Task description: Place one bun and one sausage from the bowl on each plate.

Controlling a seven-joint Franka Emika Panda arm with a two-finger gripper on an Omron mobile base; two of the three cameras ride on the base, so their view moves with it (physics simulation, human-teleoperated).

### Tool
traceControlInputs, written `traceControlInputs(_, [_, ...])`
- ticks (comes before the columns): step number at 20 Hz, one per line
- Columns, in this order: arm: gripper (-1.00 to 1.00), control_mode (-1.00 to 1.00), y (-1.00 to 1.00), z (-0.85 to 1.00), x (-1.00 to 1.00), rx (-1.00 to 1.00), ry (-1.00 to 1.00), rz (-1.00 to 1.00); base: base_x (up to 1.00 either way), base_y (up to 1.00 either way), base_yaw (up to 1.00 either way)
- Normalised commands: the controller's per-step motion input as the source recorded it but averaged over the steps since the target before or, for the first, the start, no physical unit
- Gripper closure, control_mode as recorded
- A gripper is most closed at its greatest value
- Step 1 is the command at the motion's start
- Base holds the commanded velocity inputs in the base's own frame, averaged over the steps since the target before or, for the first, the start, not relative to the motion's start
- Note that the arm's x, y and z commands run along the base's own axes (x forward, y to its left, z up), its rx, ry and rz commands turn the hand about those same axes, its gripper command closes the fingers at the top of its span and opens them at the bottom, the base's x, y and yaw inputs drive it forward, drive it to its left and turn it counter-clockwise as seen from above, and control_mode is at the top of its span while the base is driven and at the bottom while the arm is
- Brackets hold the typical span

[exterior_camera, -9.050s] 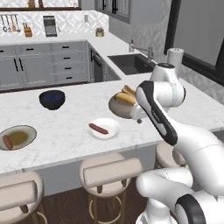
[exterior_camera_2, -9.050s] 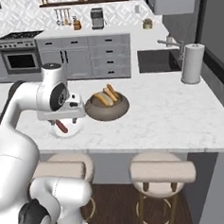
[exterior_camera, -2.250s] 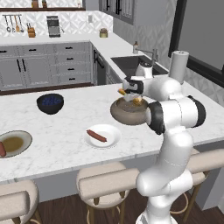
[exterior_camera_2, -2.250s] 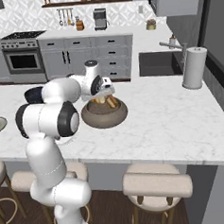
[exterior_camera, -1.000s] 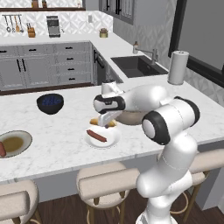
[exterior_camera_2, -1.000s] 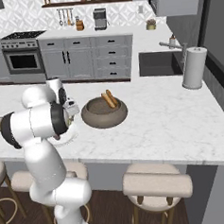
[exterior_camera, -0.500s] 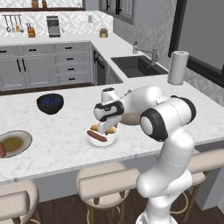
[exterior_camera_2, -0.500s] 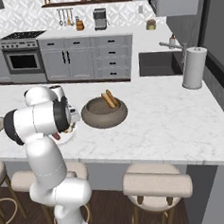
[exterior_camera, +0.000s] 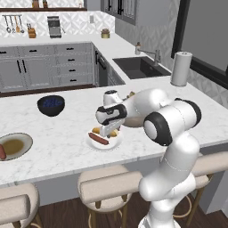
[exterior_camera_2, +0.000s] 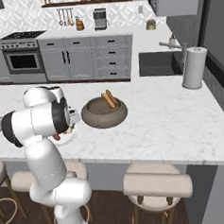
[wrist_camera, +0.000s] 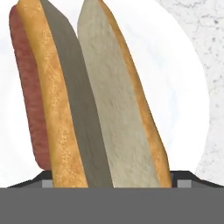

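Item one: my gripper (exterior_camera: 108, 131) is hanging low over the white plate (exterior_camera: 104, 144) at the front of the marble counter (exterior_camera: 67, 138), fingers standing wide apart and holding a split bun.

Item two: the white plate (wrist_camera: 192, 83) is just below the split bun (wrist_camera: 94, 100), which is held in my gripper with its cut faces spread in a V, and is carrying a red-brown sausage (wrist_camera: 26, 96), which is lying along the bun's outer crust, touching it. In the left base view the sausage (exterior_camera: 99, 139) is lying across the near left part of the plate, with the bun (exterior_camera: 114, 132) just behind it under my hand.

Item three: the brown bowl (exterior_camera_2: 104, 112) is sitting on the counter just to my right of the white plate, apart from it. Two long pieces of food (exterior_camera_2: 108, 99) are leaning in it; I cannot tell bun from sausage there.

Item four: the second plate (exterior_camera: 15, 146), grey-rimmed with an olive-brown centre, is resting well to the left along the counter's front. A sausage (exterior_camera: 2, 152) is lying at its left edge.

Item five: a dark blue bowl (exterior_camera: 50, 105) is standing farther back on the counter, between the two plates and behind them.

Item six: a paper towel roll (exterior_camera_2: 194, 68) is standing upright at the far right of the counter, near the sink (exterior_camera_2: 158, 63).
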Motion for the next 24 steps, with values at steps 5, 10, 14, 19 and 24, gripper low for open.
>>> traceControlInputs(5, [-1.00,-1.00,0.12,0.10,-0.03,-0.06,0.00,0.00,0.00,0.00,0.00])
traceControlInputs(10, [-1.00,-1.00,0.07,0.43,-0.07,-0.01,0.00,0.00,0.00,0.00,0.00])
traceControlInputs(14, [-1.00,-1.00,-0.38,0.71,-0.37,0.10,-0.07,-0.09,0.00,0.00,0.00])
traceControlInputs(19, [-1.00,-1.00,-0.81,0.63,-0.42,0.13,-0.08,-0.12,0.00,0.00,0.00])
traceControlInputs(24, [-1.00,-1.00,-0.72,0.80,-0.13,0.07,-0.13,-0.02,0.00,0.00,0.00])
